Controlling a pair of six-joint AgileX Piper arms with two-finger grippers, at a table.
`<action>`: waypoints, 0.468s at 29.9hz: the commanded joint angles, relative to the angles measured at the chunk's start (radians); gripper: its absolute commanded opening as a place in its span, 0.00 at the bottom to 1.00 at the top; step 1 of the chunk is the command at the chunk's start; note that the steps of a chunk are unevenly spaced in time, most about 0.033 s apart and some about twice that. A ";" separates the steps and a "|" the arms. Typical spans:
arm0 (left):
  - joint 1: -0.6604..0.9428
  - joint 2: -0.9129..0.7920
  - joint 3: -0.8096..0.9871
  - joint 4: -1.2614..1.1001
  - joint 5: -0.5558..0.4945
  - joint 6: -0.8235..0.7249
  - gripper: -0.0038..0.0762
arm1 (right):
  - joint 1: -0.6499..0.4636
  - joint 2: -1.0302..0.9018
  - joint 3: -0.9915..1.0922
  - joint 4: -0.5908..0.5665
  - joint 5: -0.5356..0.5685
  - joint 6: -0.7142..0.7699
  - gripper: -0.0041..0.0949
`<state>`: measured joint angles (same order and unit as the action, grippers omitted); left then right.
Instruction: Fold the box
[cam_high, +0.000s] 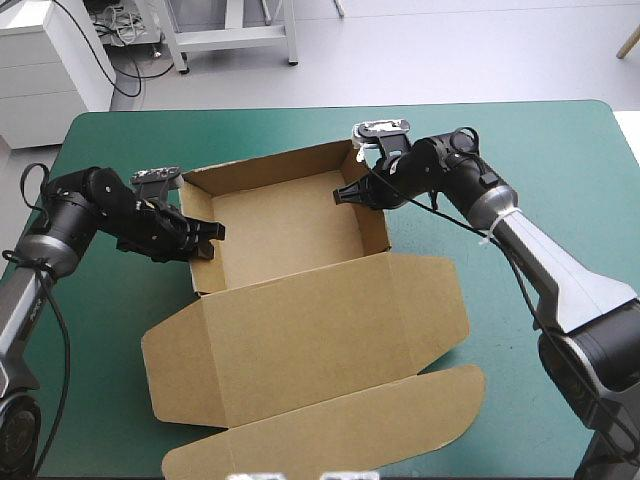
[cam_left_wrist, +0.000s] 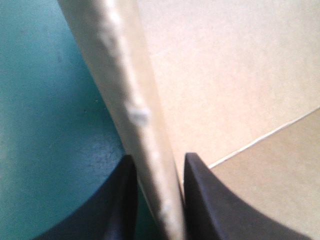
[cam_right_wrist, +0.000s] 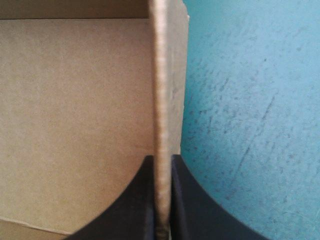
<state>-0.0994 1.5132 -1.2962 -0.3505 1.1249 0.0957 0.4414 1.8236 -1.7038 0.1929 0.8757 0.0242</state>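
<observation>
Your box (cam_high: 300, 330) is plain brown board, matt and smooth on its faces, while the cut edge of each gripped wall looks rough and fibrous. The teal-green cover (cam_high: 560, 150) is matt, finely speckled, with faint scuffs. The black fingers (cam_right_wrist: 130, 210) look like smooth, dull plastic, and the right arm (cam_high: 570, 280) has a satin silver shell

Box (cam_high: 290, 225) brown; cover (cam_high: 560, 170) teal-green; left tool (cam_high: 213, 232), right tool (cam_high: 343, 195) black.
</observation>
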 joint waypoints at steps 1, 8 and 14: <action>-0.042 -0.039 -0.030 0.032 -0.037 -0.026 0.10 | -0.002 -0.052 -0.029 0.016 -0.043 0.024 0.02; -0.129 -0.039 -0.030 0.188 -0.088 -0.223 0.04 | 0.000 -0.052 -0.029 0.015 -0.024 0.030 0.02; -0.141 -0.039 -0.030 0.266 -0.093 -0.318 0.04 | 0.000 -0.052 -0.029 -0.007 0.015 0.037 0.02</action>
<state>-0.2346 1.5132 -1.2962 -0.1106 1.0667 -0.2165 0.4424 1.8236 -1.7038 0.1699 0.9006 0.0652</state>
